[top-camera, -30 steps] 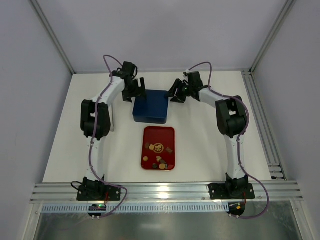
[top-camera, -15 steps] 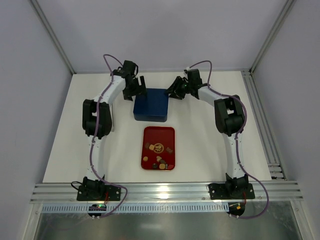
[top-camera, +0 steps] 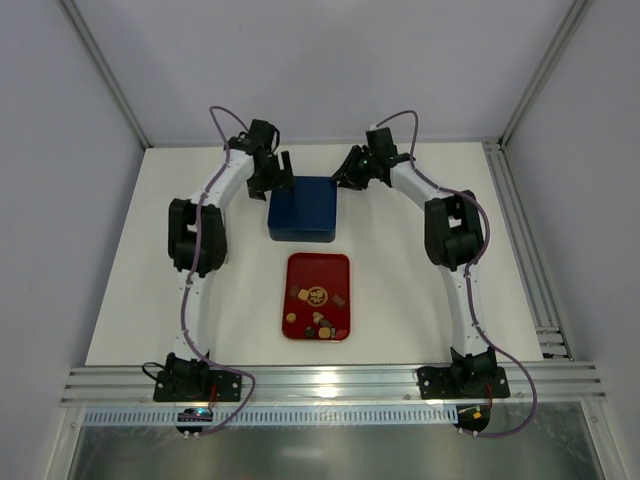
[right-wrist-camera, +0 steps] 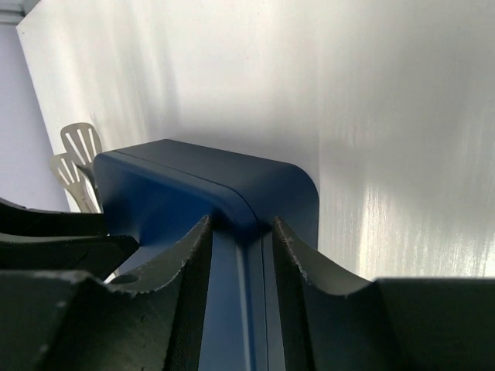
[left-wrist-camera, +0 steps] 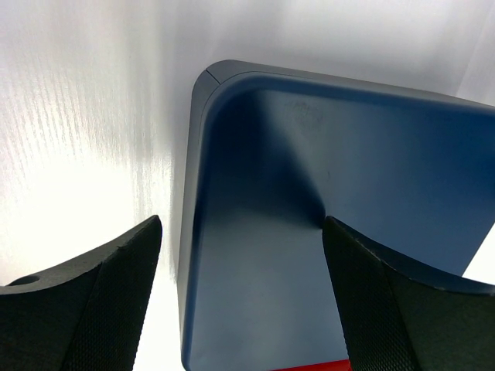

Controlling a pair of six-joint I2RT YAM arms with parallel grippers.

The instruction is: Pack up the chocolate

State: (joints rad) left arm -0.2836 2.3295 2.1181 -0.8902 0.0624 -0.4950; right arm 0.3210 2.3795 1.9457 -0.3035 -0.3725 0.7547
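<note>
Opening the blue box (top-camera: pixel 302 208) first, we reckon: left gripper (top-camera: pixel 277 170) gapes over its upper-left corner, right gripper (top-camera: pixel 345 172) straddles the upper-right, grip unclear. Chocolate (top-camera: pixel 317 296) sits on the red tray (top-camera: pixel 320 262) mid-frame. Next we need an even lift.

from above, the chocolate (top-camera: pixel 318 308) on the tray (top-camera: pixel 318 264) is too small to tell piece from piece. the left wrist view cuts the box (left-wrist-camera: pixel 332 201) off at right and bottom. the fingers of the right gripper (right-wrist-camera: pixel 241 230) hide the box's near edge.
</note>
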